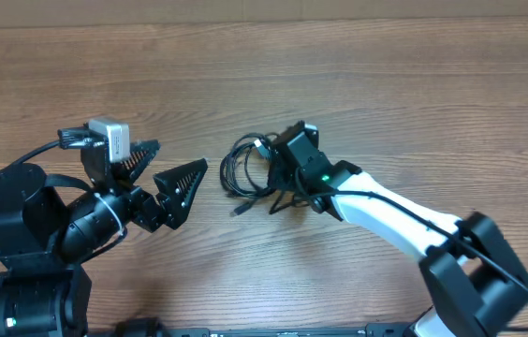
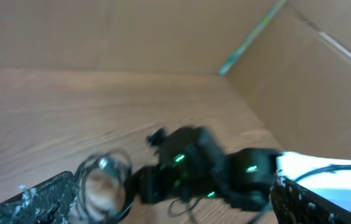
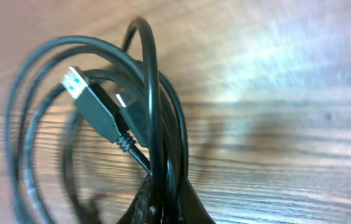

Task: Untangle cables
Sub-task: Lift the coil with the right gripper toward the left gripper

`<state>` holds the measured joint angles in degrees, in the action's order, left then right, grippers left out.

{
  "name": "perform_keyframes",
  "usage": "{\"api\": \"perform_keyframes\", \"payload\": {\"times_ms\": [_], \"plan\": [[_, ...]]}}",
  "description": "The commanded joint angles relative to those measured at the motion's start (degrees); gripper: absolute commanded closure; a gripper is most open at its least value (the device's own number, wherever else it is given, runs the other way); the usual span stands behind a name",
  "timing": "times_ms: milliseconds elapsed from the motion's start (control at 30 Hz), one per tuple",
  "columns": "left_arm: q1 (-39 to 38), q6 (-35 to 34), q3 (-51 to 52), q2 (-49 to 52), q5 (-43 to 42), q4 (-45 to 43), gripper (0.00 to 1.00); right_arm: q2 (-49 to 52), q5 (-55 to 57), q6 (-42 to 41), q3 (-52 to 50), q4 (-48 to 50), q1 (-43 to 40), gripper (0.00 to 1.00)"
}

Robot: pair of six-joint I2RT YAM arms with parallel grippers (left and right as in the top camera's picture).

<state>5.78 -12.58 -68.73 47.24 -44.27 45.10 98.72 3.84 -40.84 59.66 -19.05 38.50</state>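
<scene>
Overhead: cables gathered in one loose coil mid-table. Right gripper at coil's right edge, jaws pressed together, pinching several strands. Right wrist view: same strands converging into the grip just below a USB plug. Loops fanning leftward from the pinch, away from right arm. Left gripper raised high, off coil's free left side, jaws spread wide, pointed at it, holding nothing. Likely call: free loops nearer left arm, so separation along the left-right line.
</scene>
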Motion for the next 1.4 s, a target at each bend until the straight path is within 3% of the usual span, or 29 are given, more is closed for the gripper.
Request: {"api": "perform_keyframes", "payload": {"times_ms": [0, 500, 800, 1067, 1367], "plan": [[0.6, 2.4, -1.2, -0.4, 3.2, 1.4, 0.0, -6.1, 0.2, 3.9, 2.9, 0.8, 0.0, 0.96], [0.6, 4.3, -1.2, 1.5, 6.7, 10.4, 0.0, -22.1, -1.0, 3.8, 3.1, 0.5, 0.0, 0.96], [0.5, 4.9, -1.2, 5.9, 6.7, 13.6, 0.0, -30.2, -11.4, 3.8, 3.1, 3.2, 0.0, 0.96], [-1.9, 4.9, -1.2, 11.2, 6.1, 13.5, 0.0, -32.9, -19.2, 3.1, 3.1, 4.3, 0.1, 0.96], [-6.9, 4.9, -1.2, 13.0, 5.3, 10.3, 0.01, -32.8, -20.0, 3.2, 3.1, 3.1, 0.1, 0.96]]}}
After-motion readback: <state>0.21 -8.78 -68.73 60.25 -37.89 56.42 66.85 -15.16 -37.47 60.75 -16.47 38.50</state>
